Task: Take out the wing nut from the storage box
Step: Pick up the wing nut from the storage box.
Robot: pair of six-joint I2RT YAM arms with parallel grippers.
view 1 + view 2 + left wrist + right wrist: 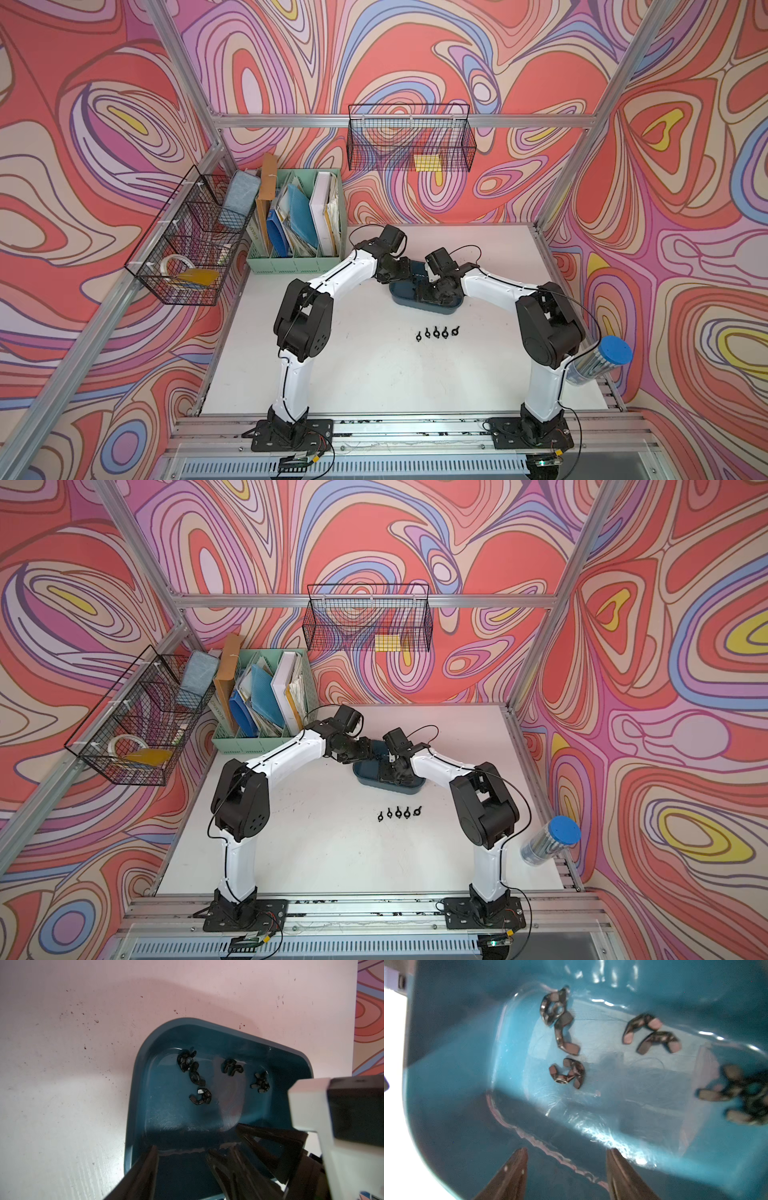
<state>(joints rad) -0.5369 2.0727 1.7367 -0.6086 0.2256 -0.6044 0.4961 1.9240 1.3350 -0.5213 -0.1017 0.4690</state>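
The dark teal storage box (428, 309) (390, 789) lies on the white table, behind the middle. Several black wing nuts lie loose on its floor, one of them being the wing nut (201, 1096) (567, 1073) nearest both grippers. My left gripper (185, 1159) (409, 272) is above the box at its left end; it is open and nothing sits between its fingers. My right gripper (568, 1165) (434, 291) dips into the box from the right, open and empty, its fingertips short of the nuts. In both top views the arms hide the inside of the box.
A row of several wing nuts (436, 332) (399, 812) lies on the table in front of the box. A mint-green file organiser (295, 257) stands back left, and black wire baskets (187, 249) (409, 141) hang on the frame. A clear tube with a blue cap (602, 361) is at the right edge.
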